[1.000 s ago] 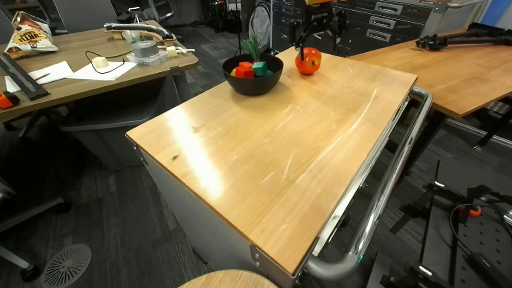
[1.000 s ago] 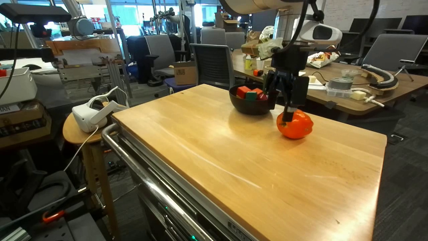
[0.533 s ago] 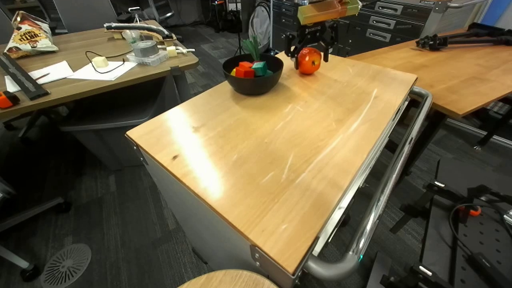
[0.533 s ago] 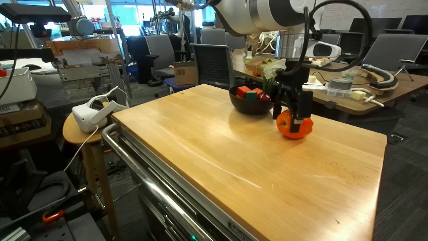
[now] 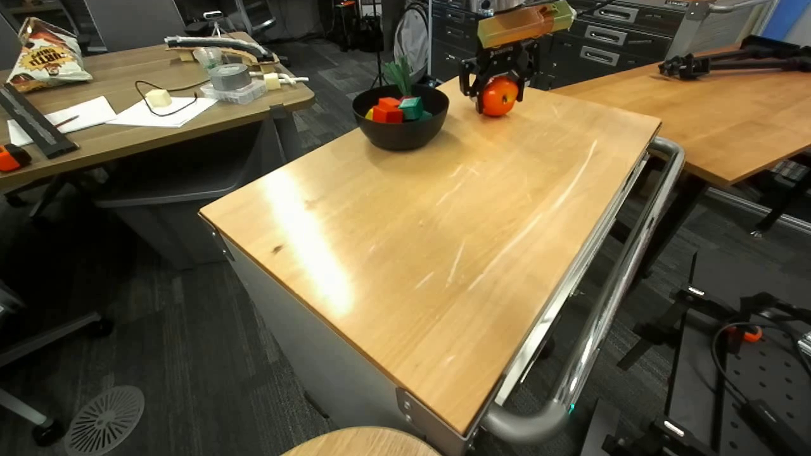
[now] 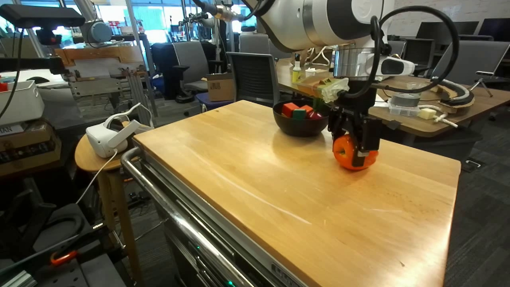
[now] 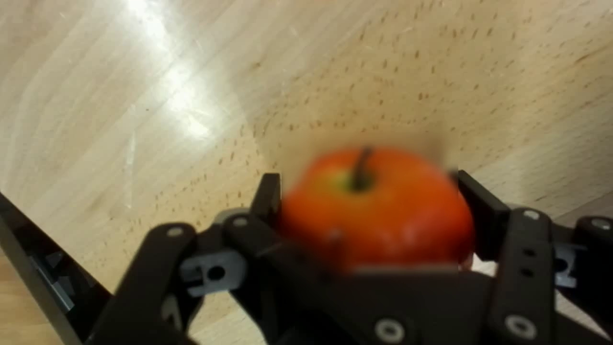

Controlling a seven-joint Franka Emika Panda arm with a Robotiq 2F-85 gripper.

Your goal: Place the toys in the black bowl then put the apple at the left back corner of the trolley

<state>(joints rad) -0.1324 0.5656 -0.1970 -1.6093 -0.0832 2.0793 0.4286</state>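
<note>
Seen in an exterior view, a white bin (image 6: 22,104) stands at the far left, well apart from the pincer (image 6: 346,154), with something red at its rim too small to make out. Left of the pincer and farther back is a cardboard box (image 6: 221,88), its inside hidden. Just left of the pincer, on the trolley surface (image 6: 247,171), sits the black bowl (image 6: 293,128). It holds red blocks (image 6: 289,109), at least one teal block (image 6: 299,114) and a small dark red fruit (image 6: 314,115) beside green leaves (image 6: 318,103); in an exterior view a bit of yellow (image 5: 369,114) shows inside the rim as well. The pincer is clamped on the apple (image 7: 378,220): in the wrist view its pads (image 7: 481,215) lie against both sides. The apple is low at the trolley surface; whether its underside touches it I cannot tell. Right of the pincer and behind it, a clear plastic box (image 6: 404,110) stands on a neighbouring surface (image 6: 472,109) with a grey roll of tape (image 6: 405,100) on top.
</note>
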